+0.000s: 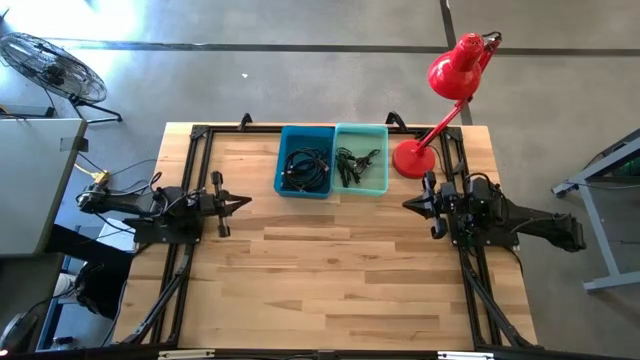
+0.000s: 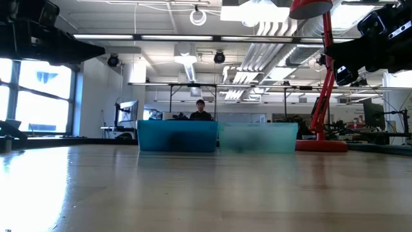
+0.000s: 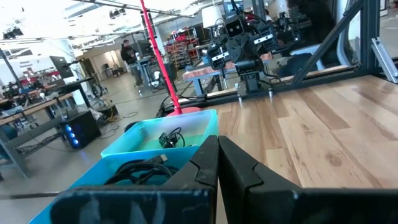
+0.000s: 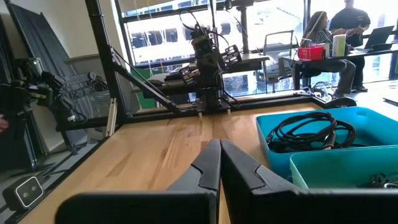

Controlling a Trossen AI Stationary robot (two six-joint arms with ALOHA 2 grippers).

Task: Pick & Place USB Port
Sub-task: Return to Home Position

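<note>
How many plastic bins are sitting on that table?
2: a blue bin and a green bin, side by side on the table; none looks hidden.

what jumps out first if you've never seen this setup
A bright red desk lamp stands near the table's far right corner. Beside its base, a blue bin and a green bin sit side by side, each holding dark cables. The left gripper and right gripper rest shut at either side.
</note>
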